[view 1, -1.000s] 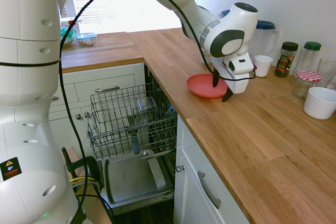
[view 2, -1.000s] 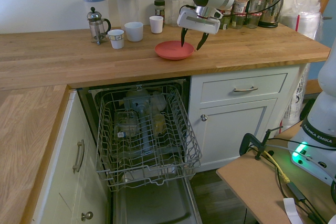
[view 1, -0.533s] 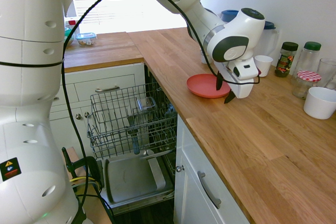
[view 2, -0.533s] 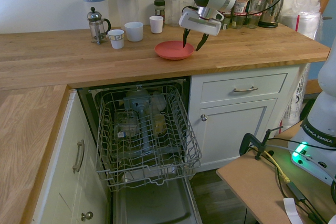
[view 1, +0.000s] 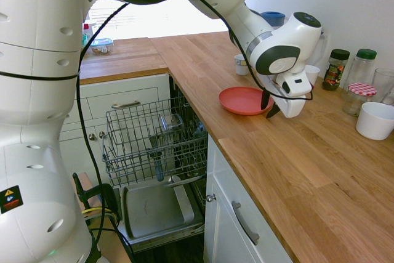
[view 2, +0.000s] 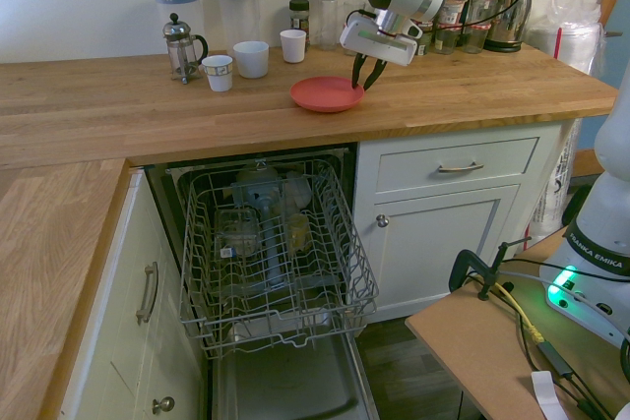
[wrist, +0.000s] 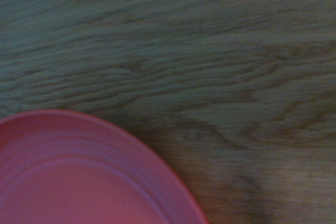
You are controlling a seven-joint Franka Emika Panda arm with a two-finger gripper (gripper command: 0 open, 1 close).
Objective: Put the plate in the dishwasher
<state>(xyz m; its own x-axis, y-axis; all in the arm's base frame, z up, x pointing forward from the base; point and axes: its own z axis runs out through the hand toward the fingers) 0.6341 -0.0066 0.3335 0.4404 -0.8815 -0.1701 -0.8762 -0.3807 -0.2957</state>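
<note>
The coral-red plate (view 1: 241,100) (view 2: 325,93) lies flat on the wooden counter, just above the dishwasher (view 2: 276,243). The dishwasher's door (view 1: 157,210) is folded down and its grey wire rack (view 1: 154,140) is pulled out, with a few items in it. My gripper (view 1: 269,105) (view 2: 364,75) points down at the plate's rim on the side away from the dishwasher. Its fingers are apart and hold nothing. In the wrist view the plate's edge (wrist: 79,182) fills one corner over bare wood.
A white bowl (view 1: 375,120), jars (view 1: 335,69) and a white cup (view 1: 308,76) stand behind the gripper. A French press (view 2: 182,46), mugs (view 2: 251,58), pitchers and a kettle (view 2: 510,12) line the back wall. White drawers (view 2: 458,166) sit beside the dishwasher.
My gripper has shifted a little at the plate's rim and its fingers have begun to close. The plate has not moved.
</note>
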